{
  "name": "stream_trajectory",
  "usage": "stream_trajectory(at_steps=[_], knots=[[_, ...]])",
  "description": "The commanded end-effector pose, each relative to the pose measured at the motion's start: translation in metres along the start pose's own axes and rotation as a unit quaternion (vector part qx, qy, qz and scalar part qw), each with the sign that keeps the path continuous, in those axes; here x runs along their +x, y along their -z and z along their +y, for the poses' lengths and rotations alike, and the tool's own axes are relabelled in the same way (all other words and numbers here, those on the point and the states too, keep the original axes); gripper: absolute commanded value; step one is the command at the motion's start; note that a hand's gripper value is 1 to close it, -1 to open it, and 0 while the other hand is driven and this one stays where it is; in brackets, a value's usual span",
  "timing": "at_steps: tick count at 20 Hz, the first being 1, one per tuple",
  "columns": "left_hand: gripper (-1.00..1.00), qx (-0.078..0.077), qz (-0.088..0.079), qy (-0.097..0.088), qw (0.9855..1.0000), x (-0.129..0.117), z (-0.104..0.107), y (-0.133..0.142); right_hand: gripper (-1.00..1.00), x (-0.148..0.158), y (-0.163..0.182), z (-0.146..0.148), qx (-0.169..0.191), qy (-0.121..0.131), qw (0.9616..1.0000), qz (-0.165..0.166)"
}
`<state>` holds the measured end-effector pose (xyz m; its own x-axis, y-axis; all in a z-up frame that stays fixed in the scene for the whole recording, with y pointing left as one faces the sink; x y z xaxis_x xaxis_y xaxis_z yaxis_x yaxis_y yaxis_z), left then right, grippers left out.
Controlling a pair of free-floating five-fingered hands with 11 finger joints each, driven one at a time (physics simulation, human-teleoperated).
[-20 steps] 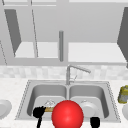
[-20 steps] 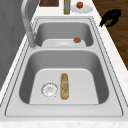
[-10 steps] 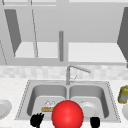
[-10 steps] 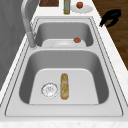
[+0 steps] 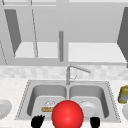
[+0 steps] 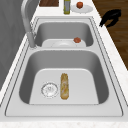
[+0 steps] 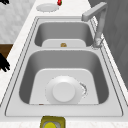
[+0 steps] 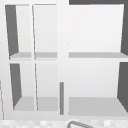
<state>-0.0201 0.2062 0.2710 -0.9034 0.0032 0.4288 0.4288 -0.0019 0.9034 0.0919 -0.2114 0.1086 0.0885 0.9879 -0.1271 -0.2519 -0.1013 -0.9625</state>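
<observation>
Red ball [image 5: 67,114] appears at the near edge of the sink [image 5: 113,110], between the left hand [image 5: 37,121], fingers loosely spread, and the right hand [image 5: 95,122], fingers relaxed, both holding nothing. The side views show no ball there to roll into a basin, onto the bread [image 6: 64,85] or plate [image 7: 63,92]. Side views give those two whole, but in the front view the ball overlaps them.

Left robot hand [image 5: 37,121] low at the front, fingers spread and pointing up, relaxed, holding nothing. Right robot hand [image 5: 95,122] level with it, well apart (fingers look curved downward, also free). Side view: one robot hand [image 6: 110,17] hovering, fingers drooping downward.
</observation>
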Motion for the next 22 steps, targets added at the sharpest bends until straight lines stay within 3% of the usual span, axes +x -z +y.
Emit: stream_trajectory(at_steps=[1,16,17,18,22], knots=[[-1.0,0.0,0.0,0.0,1.0,0.0,0.0,0.001,0.0,0.0,0.0,0.0,0.0,0.0,1.0,0.0],[-1.0,0.0,0.0,-0.001,1.0,0.0,0.004,0.012,0.0,0.0,0.0,0.0,0.0,0.0,1.0,0.0],[0.0,0.0,0.0,-0.001,1.0,0.0,0.004,0.012,-1.0,0.0,0.0,0.0,0.0,0.0,1.0,0.0],[0.0,-0.005,-0.003,0.002,1.0,0.0,0.004,0.012,-1.0,-0.002,0.001,0.0,0.002,0.003,1.0,0.001],[0.0,-0.002,-0.001,0.01,0.9999,0.0,0.004,0.012,-1.0,-0.011,0.011,-0.008,0.014,0.002,0.9999,-0.001]])
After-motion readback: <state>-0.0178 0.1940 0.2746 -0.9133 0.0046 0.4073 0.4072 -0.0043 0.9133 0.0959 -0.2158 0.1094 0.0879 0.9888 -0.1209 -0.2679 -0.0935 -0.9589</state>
